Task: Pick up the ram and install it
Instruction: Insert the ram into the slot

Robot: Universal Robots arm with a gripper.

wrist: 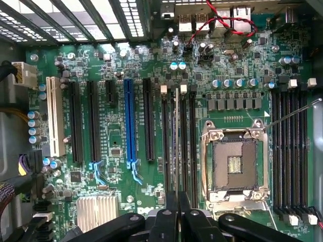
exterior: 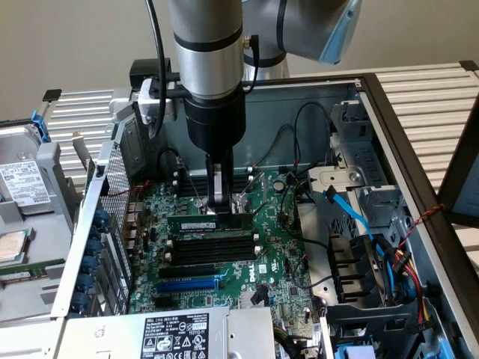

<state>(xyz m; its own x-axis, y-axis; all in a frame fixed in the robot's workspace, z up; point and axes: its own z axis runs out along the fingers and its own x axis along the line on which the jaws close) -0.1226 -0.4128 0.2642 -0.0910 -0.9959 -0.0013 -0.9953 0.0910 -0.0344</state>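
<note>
Exterior view, gripper [exterior: 217,211] clamped on white-labelled ram [exterior: 233,222], Dell-marked motherboard [exterior: 278,247]

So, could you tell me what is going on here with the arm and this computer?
A Universal Robots arm is reaching into an open computer case. Its gripper is shut on the ram, holding the stick on edge at the black memory slots on the motherboard, beside the empty processor socket. Whether the stick is seated yet cannot be told.
</note>
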